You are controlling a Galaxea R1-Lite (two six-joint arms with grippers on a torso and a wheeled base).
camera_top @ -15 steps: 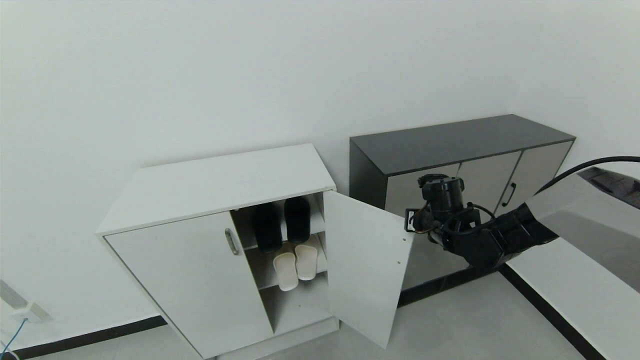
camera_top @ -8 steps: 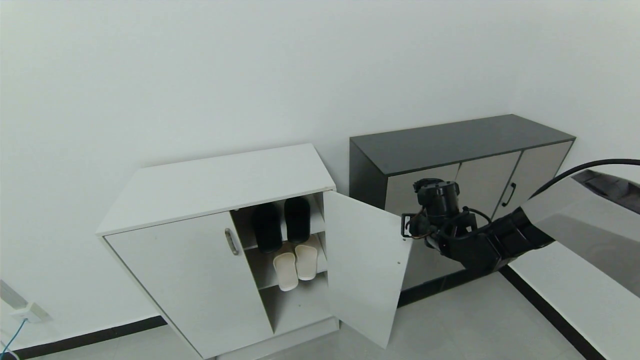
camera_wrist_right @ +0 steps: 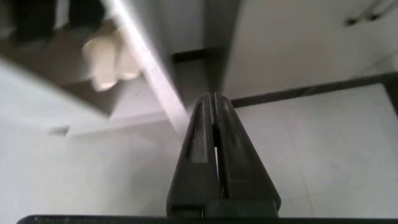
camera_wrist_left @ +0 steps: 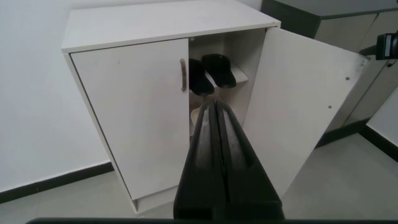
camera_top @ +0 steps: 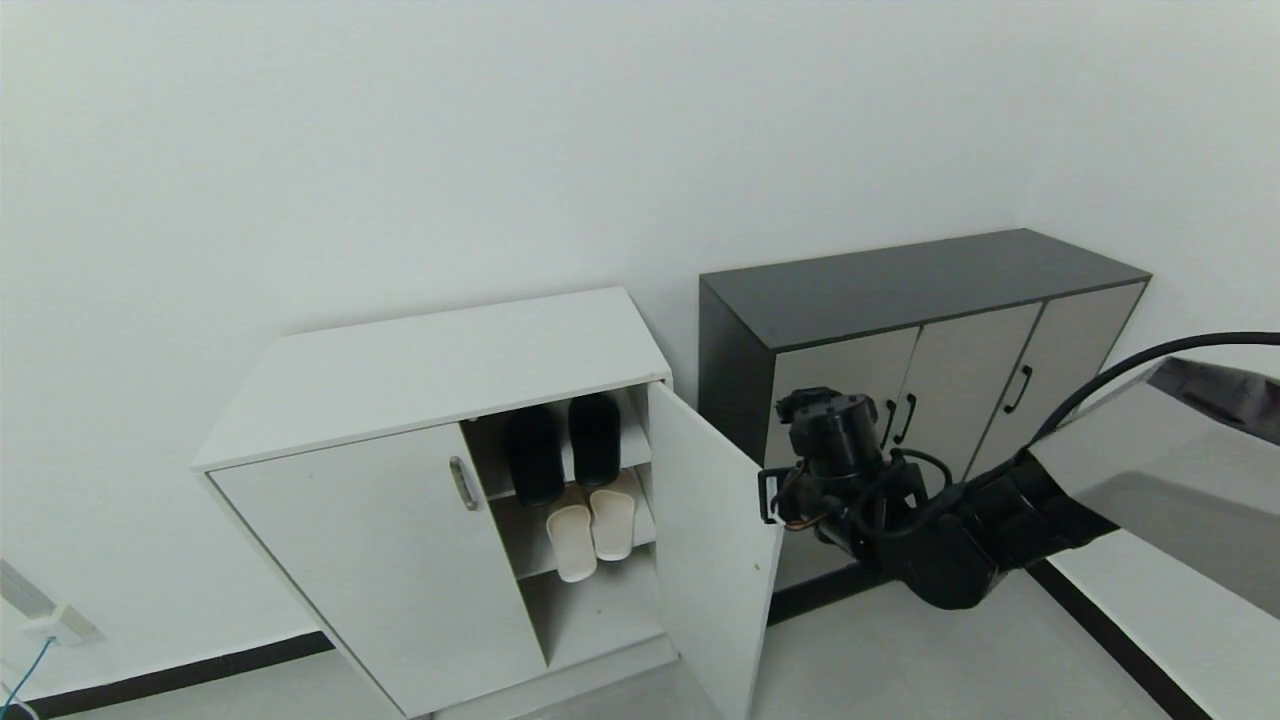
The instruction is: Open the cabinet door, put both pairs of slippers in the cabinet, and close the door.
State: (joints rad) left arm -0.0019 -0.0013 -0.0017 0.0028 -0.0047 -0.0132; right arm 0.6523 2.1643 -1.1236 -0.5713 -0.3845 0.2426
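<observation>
Two pairs of slippers sit inside the white cabinet (camera_top: 440, 365): the black slippers (camera_top: 565, 450) on the upper shelf, the white slippers (camera_top: 592, 525) on the shelf below, toes inward. The cabinet door (camera_top: 715, 540) on the right stands wide open. The right gripper (camera_top: 768, 497), jaws pressed together on nothing, is against or just beside the door's outer face near its free edge; contact cannot be confirmed from here. The left gripper (camera_wrist_left: 216, 109), jaws likewise closed and empty, hangs well back, facing the cabinet front. What remains looks to be the closing push. The danger is that the narrow closed fingers could skid off the smooth panel's edge and leave the door ajar. The white slippers' heels also seem to reach the shelf's front lip and might catch the door before it shuts. The count: four slippers in two pairs, two cabinets, two doors on the white one with its left door (camera_top: 380, 560) shut, and three doors on the dark cabinet (camera_top: 900, 285) beside it.
</observation>
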